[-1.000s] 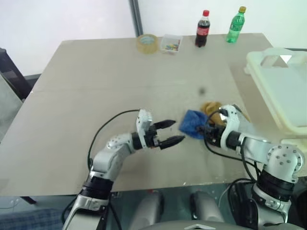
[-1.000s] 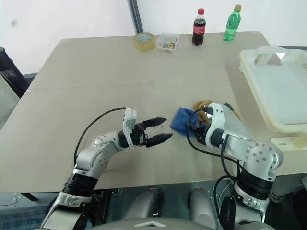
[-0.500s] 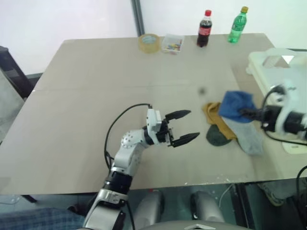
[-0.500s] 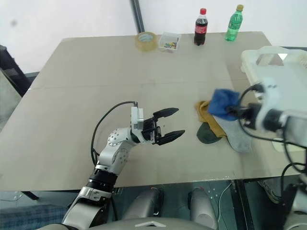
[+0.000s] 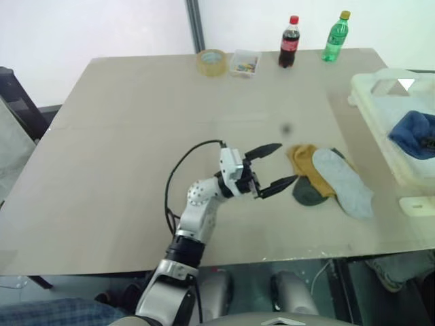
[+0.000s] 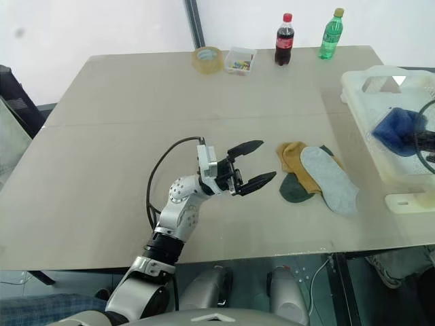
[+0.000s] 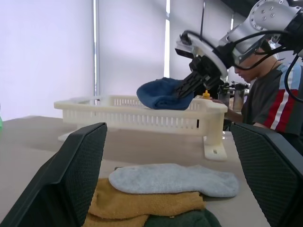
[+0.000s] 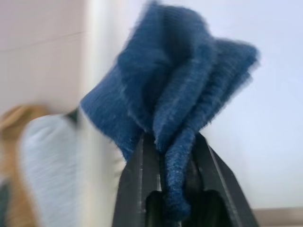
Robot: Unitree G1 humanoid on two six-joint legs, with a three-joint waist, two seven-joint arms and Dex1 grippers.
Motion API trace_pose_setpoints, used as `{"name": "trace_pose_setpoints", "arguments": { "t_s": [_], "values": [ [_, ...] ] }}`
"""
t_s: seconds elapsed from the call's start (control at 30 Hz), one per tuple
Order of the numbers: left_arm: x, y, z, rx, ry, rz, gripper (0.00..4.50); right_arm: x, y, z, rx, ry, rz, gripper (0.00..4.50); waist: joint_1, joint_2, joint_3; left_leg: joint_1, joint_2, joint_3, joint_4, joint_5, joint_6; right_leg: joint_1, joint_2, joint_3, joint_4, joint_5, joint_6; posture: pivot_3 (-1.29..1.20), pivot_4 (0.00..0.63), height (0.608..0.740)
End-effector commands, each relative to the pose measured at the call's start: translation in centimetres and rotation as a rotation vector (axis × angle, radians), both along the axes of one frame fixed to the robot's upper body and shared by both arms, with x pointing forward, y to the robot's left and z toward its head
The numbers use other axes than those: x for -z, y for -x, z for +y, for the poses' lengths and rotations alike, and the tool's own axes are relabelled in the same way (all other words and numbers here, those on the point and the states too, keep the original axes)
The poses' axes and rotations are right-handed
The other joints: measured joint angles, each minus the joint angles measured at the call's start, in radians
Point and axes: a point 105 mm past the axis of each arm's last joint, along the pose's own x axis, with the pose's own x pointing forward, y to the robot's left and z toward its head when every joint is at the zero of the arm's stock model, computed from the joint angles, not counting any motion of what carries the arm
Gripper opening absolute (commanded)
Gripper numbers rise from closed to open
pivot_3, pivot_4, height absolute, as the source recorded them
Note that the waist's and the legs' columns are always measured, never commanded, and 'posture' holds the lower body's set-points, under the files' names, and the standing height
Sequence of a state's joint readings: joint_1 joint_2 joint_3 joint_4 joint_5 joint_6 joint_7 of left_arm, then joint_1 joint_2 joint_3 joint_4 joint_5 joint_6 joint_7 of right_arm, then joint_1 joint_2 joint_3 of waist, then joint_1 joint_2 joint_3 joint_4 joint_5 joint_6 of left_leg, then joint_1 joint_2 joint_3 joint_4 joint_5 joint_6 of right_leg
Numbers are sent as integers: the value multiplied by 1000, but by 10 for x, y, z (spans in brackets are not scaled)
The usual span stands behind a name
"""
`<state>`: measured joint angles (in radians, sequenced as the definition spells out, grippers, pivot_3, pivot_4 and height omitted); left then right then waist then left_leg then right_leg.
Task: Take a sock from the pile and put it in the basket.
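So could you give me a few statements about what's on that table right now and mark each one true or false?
1. The right pincer grips a blue sock above the basket. True.
2. The left pincer is clamped on the grey sock. False: it is open and holds nothing, beside the pile.
3. The grey sock lies on top of a yellow sock. True.
4. Both bottles have fallen over. False: the cola bottle and the green bottle stand upright at the table's far edge.
5. The roll of tape sits inside the basket. False: it is on the table, next to a small clear box.
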<state>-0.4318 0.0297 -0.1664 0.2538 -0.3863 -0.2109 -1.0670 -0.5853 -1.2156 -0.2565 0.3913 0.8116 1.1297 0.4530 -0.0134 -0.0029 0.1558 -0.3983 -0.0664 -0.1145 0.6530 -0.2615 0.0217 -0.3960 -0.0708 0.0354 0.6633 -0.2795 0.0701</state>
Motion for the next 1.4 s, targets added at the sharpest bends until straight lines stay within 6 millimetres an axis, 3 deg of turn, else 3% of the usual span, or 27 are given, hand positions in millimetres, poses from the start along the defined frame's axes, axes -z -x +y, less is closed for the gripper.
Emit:
{"name": "trace_pose_setpoints", "arguments": {
  "t_s": [0.03, 0.2, 0.37, 0.47, 0.57, 0.63, 0.73, 0.93, 1.03, 1.1, 1.27, 1.4],
  "values": [
    [-9, 2, -3, 14, 21, -38, 4500, 0, -7, -18, 3, 98, -22, 2211, 1, 0, 0, 0, 0, 0, 0, 0, 0, 0, 0, 0, 0, 0, 0, 0, 150, 740],
    [-10, 0, -3, 13, 20, -40, 4500, 0, -9, -42, 23, 350, -19, 4277, 3, 1, 1, -1, 0, 1, 0, 2, -3, -1, 0, 1, -1, 0, 0, 0, 150, 740],
    [-11, 0, 0, 3, 19, -38, 4500, -25, -5, -46, -69, 636, -83, 4397, 4, 1, 1, -1, 0, 1, 0, 2, -3, -2, 0, 2, 0, 0, 0, 0, 150, 740],
    [-9, -1, 5, -14, 10, -34, 4500, -62, -2, -12, -211, 733, -256, 4397, 4, 3, 1, -1, 0, 1, 0, 2, -3, -2, 0, 3, 0, 0, 0, 0, 150, 740],
    [-6, -2, 9, -31, -1, -25, 4500, -70, 10, 42, -399, 659, -365, 4397, -3, 4, 2, 0, 1, 3, 0, 2, -3, -3, 1, 5, 1, 0, 0, 0, 150, 740],
    [-4, -2, 13, -40, -12, -20, 4500, -58, 21, 82, -533, 567, -411, 4397, 1, 2, 2, 0, 2, 3, 0, 2, -3, -2, 2, 5, 1, 0, 0, 0, 150, 740],
    [3, -1, 21, -61, -46, -13, 4500, -27, 35, 121, -624, 410, -443, 4397, 7, -2, 3, 1, 2, -1, 2, 0, 0, 1, 2, 2, 1, 1, 1, 0, 150, 740],
    [22, 6, 47, -118, -118, 62, 4500, 40, 65, 156, -656, 179, -426, 4397, 31, -2, 2, 0, 0, -2, 4, 1, -3, 1, 0, 3, 0, 2, 3, 0, 150, 740],
    [34, 15, 70, -177, -124, 230, 4500, 77, 90, 154, -683, 108, -363, 4397, 28, -1, 2, 0, 0, -1, 3, 1, -3, 0, 0, 4, 0, 2, 3, 0, 150, 740],
    [48, 20, 84, -255, -200, 302, 4500, 90, 101, 144, -683, 80, -326, 4397, 24, -1, 2, 1, 0, -1, 2, 1, -2, 1, 0, 5, -1, 2, 3, 0, 150, 740],
    [67, 44, 117, -374, -332, 378, 4500, 107, 136, 126, -744, 7, -229, 4397, 22, 0, 1, 5, 1, 1, 1, -1, 2, 2, -1, 7, 1, 2, 3, 0, 150, 740],
    [69, 61, 144, -472, -377, 386, 4500, 115, 157, 108, -759, 11, -190, 4397, 28, 0, 1, 8, 4, 1, 1, -2, 2, 6, -2, 6, -1, 2, 3, 0, 150, 740]
  ]
}}
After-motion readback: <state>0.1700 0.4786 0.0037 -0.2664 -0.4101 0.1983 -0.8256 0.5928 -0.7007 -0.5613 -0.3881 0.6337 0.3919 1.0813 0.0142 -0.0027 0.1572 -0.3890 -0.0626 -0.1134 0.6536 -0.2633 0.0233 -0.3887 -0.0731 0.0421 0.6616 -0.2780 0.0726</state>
